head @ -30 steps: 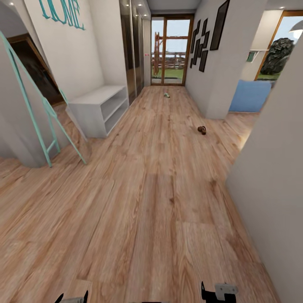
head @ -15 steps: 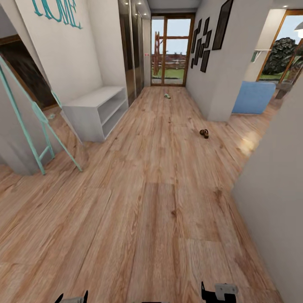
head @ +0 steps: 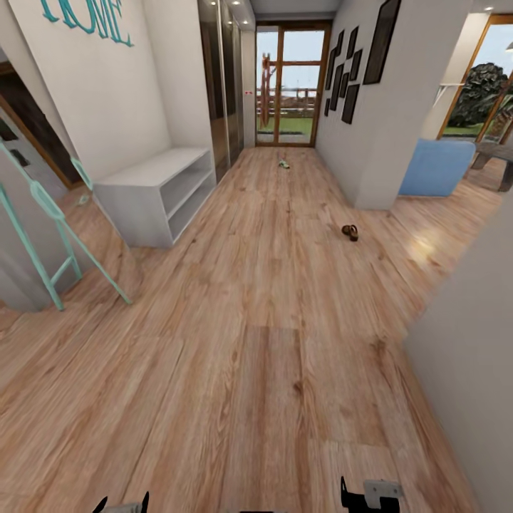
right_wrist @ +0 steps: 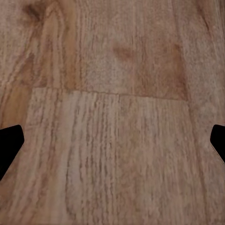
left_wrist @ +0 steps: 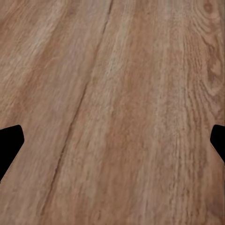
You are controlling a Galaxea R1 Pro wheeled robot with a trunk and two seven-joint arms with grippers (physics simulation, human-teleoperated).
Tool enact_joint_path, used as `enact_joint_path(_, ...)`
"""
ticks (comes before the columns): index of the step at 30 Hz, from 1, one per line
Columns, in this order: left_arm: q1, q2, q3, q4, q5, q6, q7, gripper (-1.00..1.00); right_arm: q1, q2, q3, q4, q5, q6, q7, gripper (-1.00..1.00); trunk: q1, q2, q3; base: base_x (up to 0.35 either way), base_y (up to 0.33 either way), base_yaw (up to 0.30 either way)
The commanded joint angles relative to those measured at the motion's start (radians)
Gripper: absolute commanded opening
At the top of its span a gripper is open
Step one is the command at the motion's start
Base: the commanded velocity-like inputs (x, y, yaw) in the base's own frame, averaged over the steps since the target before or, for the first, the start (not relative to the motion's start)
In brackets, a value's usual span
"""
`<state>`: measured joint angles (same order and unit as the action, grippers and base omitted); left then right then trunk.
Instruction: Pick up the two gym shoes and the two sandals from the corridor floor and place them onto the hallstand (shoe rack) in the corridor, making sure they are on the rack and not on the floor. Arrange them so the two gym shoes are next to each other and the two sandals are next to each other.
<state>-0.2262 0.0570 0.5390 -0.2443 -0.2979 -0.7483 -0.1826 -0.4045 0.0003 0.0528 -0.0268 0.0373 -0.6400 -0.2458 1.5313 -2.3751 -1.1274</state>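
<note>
Wood-grain corridor floor stretches ahead of you: the sandals lie mid-corridor, a gym shoe near the far door, the hallstand on the left wall. Your left claw and right claw both hang spread and empty above the planks.

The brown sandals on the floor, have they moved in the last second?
No. The sandals keep their place on the floor planks near the wall corner; the whole view shifted, so the camera moved.

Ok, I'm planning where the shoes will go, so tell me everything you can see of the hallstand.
The hallstand is a light grey, low, wide bench standing on the wood floor against the corridor's left wall. Its flat top looks bare, and below it two open shelf levels face the corridor, apparently holding nothing. It looks like painted board. No shoe touches it.
</note>
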Motion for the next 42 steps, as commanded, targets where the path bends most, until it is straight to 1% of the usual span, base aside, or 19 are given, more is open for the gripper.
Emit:
enact_joint_path(1,-0.001,0.0,0.009,0.001,-0.007,-0.003,-0.005,1.0,-0.001,0.0,0.005,0.001,0.004,0.0,-0.009,1.0,0.0,0.0,-0.001,0.338,0.0,0.0)
enact_joint_path(42,-0.001,0.0,0.009,0.0,-0.007,-0.003,-0.005,1.0,-0.001,0.0,0.005,0.001,0.004,0.0,-0.009,1.0,0.0,0.0,-0.001,0.338,0.0,0.0)
